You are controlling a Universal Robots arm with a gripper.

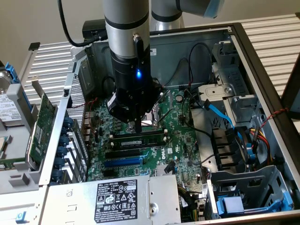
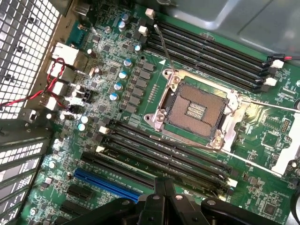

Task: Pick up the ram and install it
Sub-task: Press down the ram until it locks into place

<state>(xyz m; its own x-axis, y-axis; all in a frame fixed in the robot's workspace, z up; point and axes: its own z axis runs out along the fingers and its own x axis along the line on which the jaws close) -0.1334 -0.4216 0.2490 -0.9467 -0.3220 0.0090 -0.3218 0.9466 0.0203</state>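
The ram point(image 1: 139, 140), a long thin stick with dark chips, stands on edge in a memory slot of the green motherboard point(image 1: 183, 140), just in front of the CPU socket point(image 1: 152, 117). My gripper point(image 1: 137, 126) hangs straight over its middle, shut, with nothing between the fingers. The fingertips are at the ram's top edge; I cannot tell whether they touch it. In the wrist view the shut gripper point(image 2: 164, 183) sits above the row of long black memory slots point(image 2: 154, 147) beside the CPU socket point(image 2: 197, 108).
The board lies in an open computer case point(image 1: 262, 70). A power supply point(image 1: 112, 199) is at the front and drive bays with a blue cable point(image 1: 220, 112) are on the exterior view's right. A green expansion card point(image 1: 44, 117) leans outside the case. A blue slot point(image 1: 123, 161) lies in front of the ram.
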